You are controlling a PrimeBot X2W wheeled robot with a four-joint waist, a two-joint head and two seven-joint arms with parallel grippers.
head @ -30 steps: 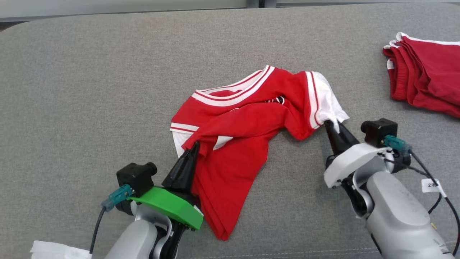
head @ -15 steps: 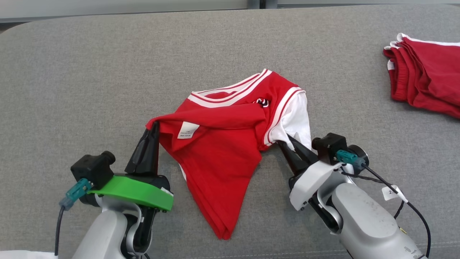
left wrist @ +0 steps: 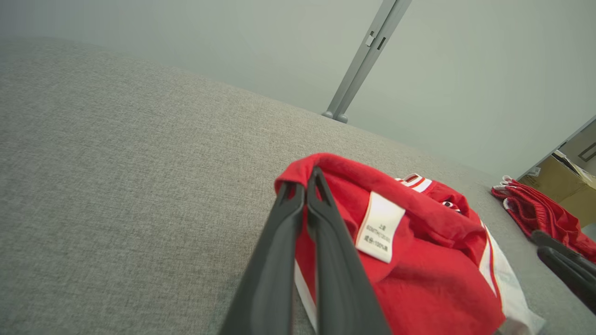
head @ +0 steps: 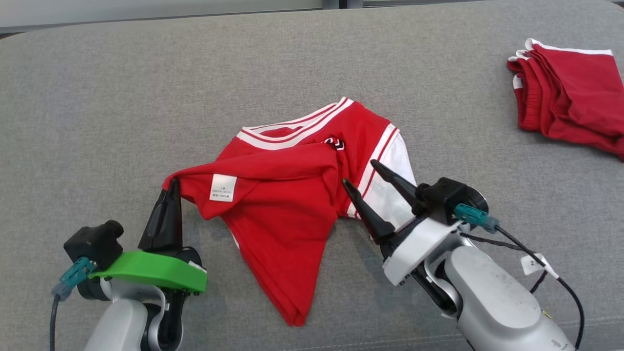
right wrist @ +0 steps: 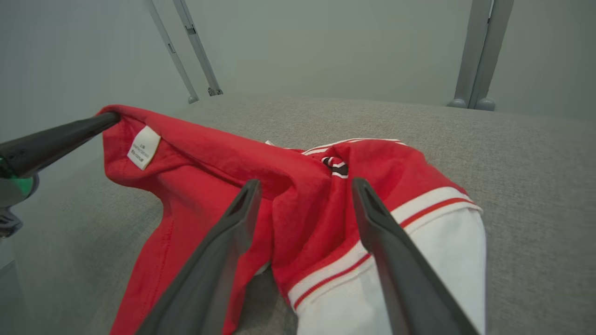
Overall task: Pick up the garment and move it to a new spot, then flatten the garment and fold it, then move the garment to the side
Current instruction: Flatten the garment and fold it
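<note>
The garment (head: 287,195) is a red shirt with white-striped trim and a white sleeve, crumpled on the grey padded surface (head: 146,97). My left gripper (head: 170,184) is shut on a red fold at the shirt's left end, beside a white care label (head: 223,187); that pinch appears close up in the left wrist view (left wrist: 302,179). My right gripper (head: 360,173) stands open over the white sleeve (head: 390,195), nothing between its fingers. In the right wrist view its two fingers (right wrist: 242,204) spread above the shirt (right wrist: 302,195) and sleeve (right wrist: 437,260).
A stack of folded red garments (head: 565,97) lies at the far right of the surface, also seen in the left wrist view (left wrist: 540,214). Bare grey fabric stretches to the left and behind the shirt. Metal posts (right wrist: 479,56) rise past the far edge.
My right gripper has let go of the white sleeve and opened wide. Both arms have carried the shirt leftward and nearer, and the left end, label showing, is drawn out.
</note>
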